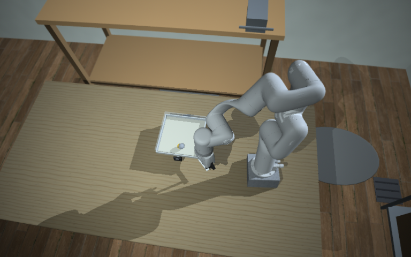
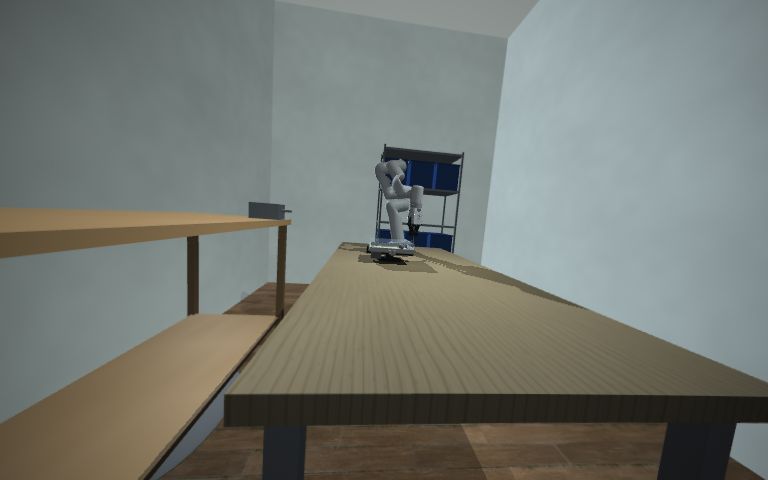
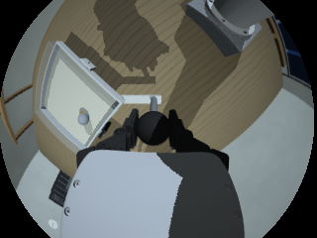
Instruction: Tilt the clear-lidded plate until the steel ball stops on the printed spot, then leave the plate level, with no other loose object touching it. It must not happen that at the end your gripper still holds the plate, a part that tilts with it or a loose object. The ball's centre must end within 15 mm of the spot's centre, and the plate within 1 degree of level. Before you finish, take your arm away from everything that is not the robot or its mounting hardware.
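The white square plate (image 1: 181, 134) with a clear lid lies on the wooden table, left of my wrist. The steel ball (image 1: 181, 145) rests near the plate's front edge, partly covering the orange printed spot (image 1: 179, 145). In the wrist view the plate (image 3: 75, 95) and the ball (image 3: 83, 119) lie to the left. A white handle bar (image 3: 142, 99) runs from the plate's corner to a black round knob (image 3: 154, 129). My gripper (image 3: 154, 118) is shut on this knob, and it also shows in the top view (image 1: 211, 166). A small dark support (image 1: 177, 158) sits under the plate's front edge.
My arm's base (image 1: 263, 174) stands on the table to the right of the plate. A wooden shelf bench (image 1: 169, 45) with a grey box (image 1: 257, 15) stands behind the table. A grey round disc (image 1: 345, 156) lies on the floor at right. A blue shelf rack (image 2: 421, 198) stands behind the arm.
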